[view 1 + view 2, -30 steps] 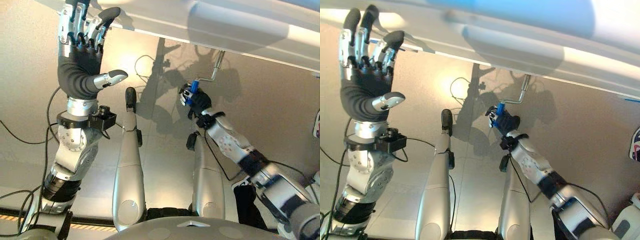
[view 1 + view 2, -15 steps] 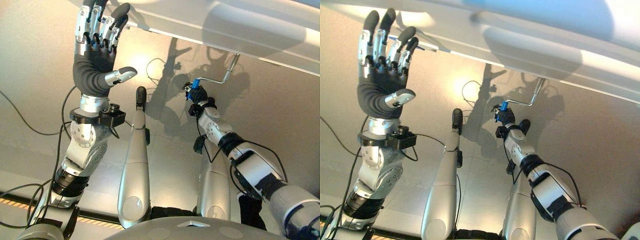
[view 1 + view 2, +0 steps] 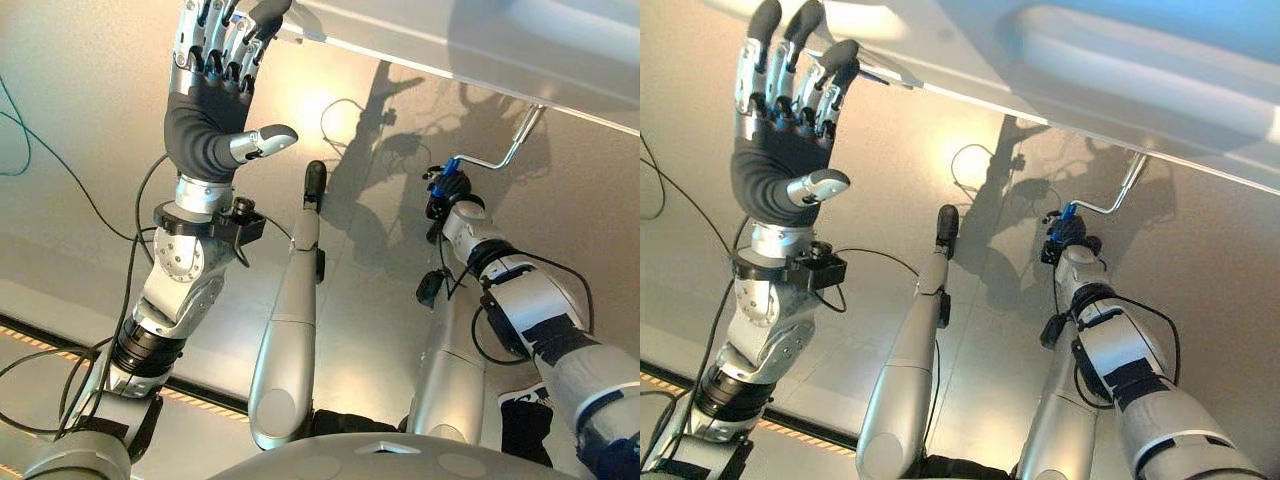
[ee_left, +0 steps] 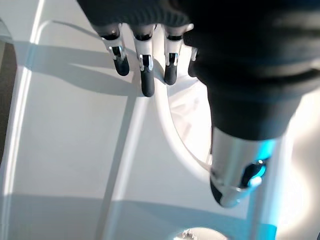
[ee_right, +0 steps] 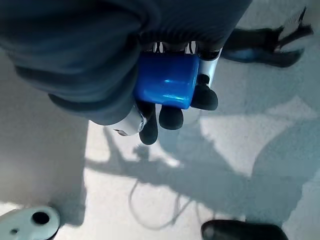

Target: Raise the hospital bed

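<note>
The hospital bed's white end board (image 3: 470, 40) runs across the top of both eye views. Below its edge a silver crank (image 3: 502, 158) hangs down and ends in a blue handle (image 5: 167, 80). My right hand (image 3: 447, 192) is shut on that handle, fingers curled round it, as the right wrist view shows. My left hand (image 3: 215, 110) is raised far to the left, open with straight fingers (image 4: 144, 60). Its fingertips are close to the bed's white board (image 4: 75, 150); I cannot tell whether they touch it.
Under the bed is bare beige floor (image 3: 80, 150). A yellow and black stripe (image 3: 60, 348) crosses the floor at the lower left. A thin bluish cable (image 3: 12, 125) lies on the floor at the far left.
The whole picture has shifted, so the camera moved. My right hand stays shut on the blue handle, and the crank arm lies flatter than a second ago. The left hand stays raised and open.
</note>
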{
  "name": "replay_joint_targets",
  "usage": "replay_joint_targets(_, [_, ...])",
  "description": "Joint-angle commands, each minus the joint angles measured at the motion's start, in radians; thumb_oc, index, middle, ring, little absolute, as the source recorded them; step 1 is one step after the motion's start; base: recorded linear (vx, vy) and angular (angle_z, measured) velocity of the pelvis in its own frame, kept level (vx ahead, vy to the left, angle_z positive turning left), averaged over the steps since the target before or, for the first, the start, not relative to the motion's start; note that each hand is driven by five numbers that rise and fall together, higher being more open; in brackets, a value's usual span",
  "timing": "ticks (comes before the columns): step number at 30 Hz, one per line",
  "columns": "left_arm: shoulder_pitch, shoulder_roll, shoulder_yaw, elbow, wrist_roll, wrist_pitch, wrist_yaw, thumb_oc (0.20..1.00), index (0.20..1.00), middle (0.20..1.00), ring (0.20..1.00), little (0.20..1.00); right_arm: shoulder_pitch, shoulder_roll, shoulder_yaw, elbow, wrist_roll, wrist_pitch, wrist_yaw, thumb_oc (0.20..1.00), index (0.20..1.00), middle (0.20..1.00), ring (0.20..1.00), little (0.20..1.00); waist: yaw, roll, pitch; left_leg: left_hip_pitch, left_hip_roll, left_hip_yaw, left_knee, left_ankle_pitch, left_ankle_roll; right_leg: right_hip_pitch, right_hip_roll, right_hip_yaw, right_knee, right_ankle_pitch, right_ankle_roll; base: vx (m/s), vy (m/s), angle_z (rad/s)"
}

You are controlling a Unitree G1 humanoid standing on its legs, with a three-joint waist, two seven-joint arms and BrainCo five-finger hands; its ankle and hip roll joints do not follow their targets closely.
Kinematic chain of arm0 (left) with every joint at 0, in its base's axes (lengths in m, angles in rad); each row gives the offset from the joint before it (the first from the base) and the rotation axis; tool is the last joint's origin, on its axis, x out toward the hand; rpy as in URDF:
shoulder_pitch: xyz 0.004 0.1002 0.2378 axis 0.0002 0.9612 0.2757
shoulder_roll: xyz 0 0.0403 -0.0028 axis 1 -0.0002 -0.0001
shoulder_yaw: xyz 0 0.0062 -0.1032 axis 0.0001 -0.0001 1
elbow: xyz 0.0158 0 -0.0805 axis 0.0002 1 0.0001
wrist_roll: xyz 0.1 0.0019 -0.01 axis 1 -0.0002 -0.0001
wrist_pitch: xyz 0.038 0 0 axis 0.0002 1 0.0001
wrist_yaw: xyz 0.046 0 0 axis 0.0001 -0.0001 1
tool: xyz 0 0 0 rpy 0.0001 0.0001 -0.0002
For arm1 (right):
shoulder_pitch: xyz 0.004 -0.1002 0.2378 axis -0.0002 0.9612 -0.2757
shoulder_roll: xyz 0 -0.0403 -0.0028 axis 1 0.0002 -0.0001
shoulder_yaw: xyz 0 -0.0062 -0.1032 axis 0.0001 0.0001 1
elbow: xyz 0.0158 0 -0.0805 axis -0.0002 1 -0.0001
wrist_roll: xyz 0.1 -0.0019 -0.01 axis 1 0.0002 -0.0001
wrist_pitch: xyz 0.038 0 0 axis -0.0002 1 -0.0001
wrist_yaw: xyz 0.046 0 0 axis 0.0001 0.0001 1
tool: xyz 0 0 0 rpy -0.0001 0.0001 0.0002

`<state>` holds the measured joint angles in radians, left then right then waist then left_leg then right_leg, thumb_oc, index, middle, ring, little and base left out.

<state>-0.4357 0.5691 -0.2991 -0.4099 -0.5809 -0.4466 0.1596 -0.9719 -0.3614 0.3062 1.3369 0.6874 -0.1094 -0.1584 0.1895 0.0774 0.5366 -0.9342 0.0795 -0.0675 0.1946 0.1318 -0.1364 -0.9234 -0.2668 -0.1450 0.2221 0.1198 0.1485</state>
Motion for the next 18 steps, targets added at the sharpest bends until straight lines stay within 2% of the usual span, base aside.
replay_joint_targets(1, [-0.032, -0.013, -0.017, -0.107, 0.020, -0.027, -0.031, 1.000, 1.000, 1.000, 1.000, 1.000, 0.001, -0.094, 0.010, 0.012, -0.060, 0.002, -0.015, 0.200, 0.200, 0.200, 0.200, 0.200, -0.030, 0.077, -0.017, -0.022, -0.029, 0.010, 0.071, -0.082, 0.038, 0.008, 0.024, 0.024, 0.045, -0.063, 0.024, 0.01, -0.034, -0.07])
replay_joint_targets(4, [-0.024, -0.001, -0.008, -0.098, 0.020, -0.022, -0.041, 1.000, 1.000, 1.000, 1.000, 1.000, 0.050, -0.161, -0.040, 0.040, -0.048, 0.005, -0.028, 0.200, 0.200, 0.200, 0.200, 0.200, -0.053, 0.072, -0.017, -0.031, -0.009, 0.026, 0.075, -0.082, 0.036, -0.027, 0.043, 0.039, 0.059, -0.065, 0.024, 0.01, -0.043, -0.09])
replay_joint_targets(7, [-0.018, 0.007, 0.004, -0.097, 0.020, -0.020, -0.044, 1.000, 1.000, 1.000, 1.000, 1.000, 0.091, -0.192, -0.076, 0.048, -0.026, -0.002, -0.030, 0.200, 0.200, 0.200, 0.200, 0.200, -0.070, 0.059, -0.017, -0.033, 0.007, 0.038, 0.076, -0.082, 0.034, -0.052, 0.059, 0.047, 0.073, -0.070, 0.020, 0.02, -0.078, -0.13])
replay_joint_targets(10, [-0.017, 0.008, 0.003, -0.093, 0.020, -0.020, -0.044, 1.000, 1.000, 1.000, 1.000, 1.000, 0.108, -0.204, -0.094, 0.053, -0.015, -0.007, -0.037, 0.200, 0.200, 0.200, 0.200, 0.200, -0.076, 0.056, -0.017, -0.031, 0.013, 0.044, 0.076, -0.080, 0.033, -0.060, 0.064, 0.052, 0.083, -0.074, 0.019, 0.02, -0.084, -0.11])
replay_joint_targets(18, [0.017, 0.022, 0.033, -0.087, 0.008, -0.022, -0.051, 1.000, 1.000, 1.000, 1.000, 1.000, 0.269, -0.268, -0.222, 0.078, 0.059, -0.040, -0.065, 0.200, 0.200, 0.200, 0.200, 0.200, -0.129, 0.040, -0.017, 0.014, 0.052, 0.073, 0.053, -0.071, 0.019, -0.085, 0.082, 0.072, 0.131, -0.097, 0.016, 0.00, -0.084, -0.04])
